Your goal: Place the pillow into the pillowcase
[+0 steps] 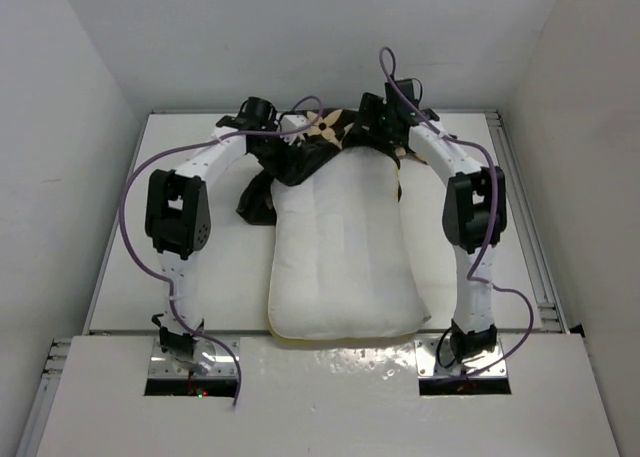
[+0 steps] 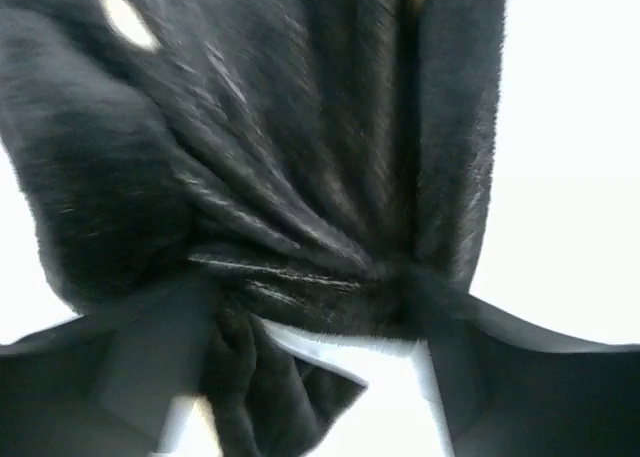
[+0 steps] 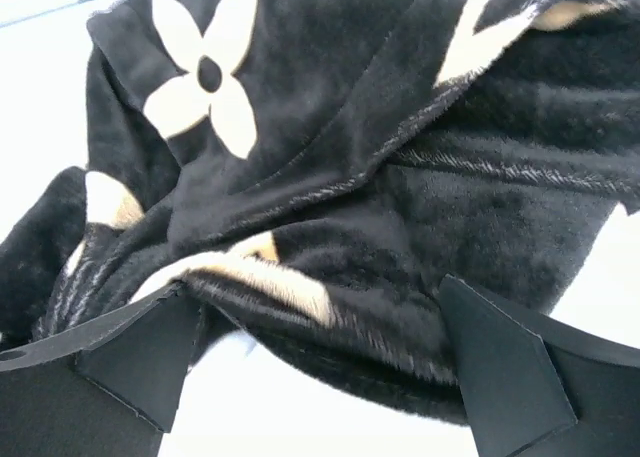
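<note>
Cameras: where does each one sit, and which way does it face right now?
Top external: above and behind, looking down at the plump white quilted pillow and black flower-printed fabric pillowcase; left arm and right arm show.
Left wrist: on the left arm, facing bunched pillowcase folds; left fingers frame them.
Right wrist: likewise, right fingers below.
Shared: all see the pillowcase.

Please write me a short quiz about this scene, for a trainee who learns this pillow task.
1. True or false: the large plump white quilted pillow lies wholly inside the black beige-flowered soft fabric pillowcase.
2. Where is the pillowcase bunched? A) at the pillow's near end B) at its far end C) under its middle
3. Which grippers reach the pillowcase?
Key: 1 false, most of it lies bare; 2 B; 3 both, left gripper and right gripper.
</note>
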`<state>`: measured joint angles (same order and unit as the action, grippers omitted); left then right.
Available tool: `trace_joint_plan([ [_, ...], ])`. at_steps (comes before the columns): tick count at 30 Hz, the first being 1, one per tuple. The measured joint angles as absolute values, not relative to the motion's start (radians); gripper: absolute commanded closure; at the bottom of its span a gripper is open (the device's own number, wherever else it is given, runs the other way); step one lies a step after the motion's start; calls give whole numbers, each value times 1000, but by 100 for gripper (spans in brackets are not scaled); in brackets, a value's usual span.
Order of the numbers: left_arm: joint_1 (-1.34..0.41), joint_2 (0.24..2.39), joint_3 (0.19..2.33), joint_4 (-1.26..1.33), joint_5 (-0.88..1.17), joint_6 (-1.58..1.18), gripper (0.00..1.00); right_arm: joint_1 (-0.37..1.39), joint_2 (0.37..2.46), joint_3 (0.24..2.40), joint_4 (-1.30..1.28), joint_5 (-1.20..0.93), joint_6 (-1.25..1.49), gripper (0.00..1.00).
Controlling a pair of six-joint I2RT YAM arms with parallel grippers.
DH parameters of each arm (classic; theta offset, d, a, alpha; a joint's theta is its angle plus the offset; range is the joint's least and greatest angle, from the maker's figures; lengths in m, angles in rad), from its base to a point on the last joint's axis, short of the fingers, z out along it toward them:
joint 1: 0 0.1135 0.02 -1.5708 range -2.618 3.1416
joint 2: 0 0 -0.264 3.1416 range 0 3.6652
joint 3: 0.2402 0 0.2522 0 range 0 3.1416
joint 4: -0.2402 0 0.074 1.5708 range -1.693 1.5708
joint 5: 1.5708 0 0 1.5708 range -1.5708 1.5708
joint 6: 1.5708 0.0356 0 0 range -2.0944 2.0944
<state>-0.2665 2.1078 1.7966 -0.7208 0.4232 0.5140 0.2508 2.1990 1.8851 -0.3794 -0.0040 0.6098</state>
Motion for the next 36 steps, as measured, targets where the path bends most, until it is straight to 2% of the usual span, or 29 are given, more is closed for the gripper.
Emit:
trace_joint_plan([
  [4,-242,2069,1788,-806,461,488,0,251,2121,1782,-351,10,593,1],
  [11,-160,1917,1762,-865,488,469,0,273,1819,1460,-347,107,531,3],
  [12,-154,1890,1748,-861,484,473,0,280,1774,1416,-353,123,526,7],
  [13,-152,1850,1718,-846,472,482,3,290,1723,1359,-347,136,522,34],
  [14,-152,1822,1692,-840,463,489,10,299,1686,1319,-352,146,521,56],
  [15,-151,1796,1655,-817,453,493,27,311,1645,1273,-347,153,521,77],
  [16,-149,1780,1620,-807,438,498,47,331,1607,1232,-349,163,521,89],
  [17,-147,1777,1595,-798,426,501,85,354,1576,1200,-355,177,524,85],
  [18,-146,1785,1570,-786,414,506,97,382,1557,1182,-357,187,527,74],
  [19,-142,1804,1552,-777,408,518,100,423,1548,1174,-361,203,529,56],
  [20,-136,1827,1539,-767,402,516,96,466,1546,1175,-361,219,529,25],
  [22,-112,1880,1514,-731,402,519,73,577,1567,1203,-368,240,524,7],
  [23,-97,1906,1499,-710,402,517,54,624,1588,1232,-370,244,524,3],
  [25,-70,1938,1463,-665,408,514,37,710,1657,1312,-368,243,534,1],
  [29,-38,1946,1364,-531,424,500,24,799,1808,1452,-356,239,583,1],
  [32,-38,1956,1326,-452,443,491,21,822,1917,1520,-374,250,645,1],
  [33,-38,1964,1326,-434,457,488,16,824,1951,1538,-385,252,667,1],
  [36,-39,2002,1326,-384,508,477,16,829,2050,1586,-423,256,724,2],
])
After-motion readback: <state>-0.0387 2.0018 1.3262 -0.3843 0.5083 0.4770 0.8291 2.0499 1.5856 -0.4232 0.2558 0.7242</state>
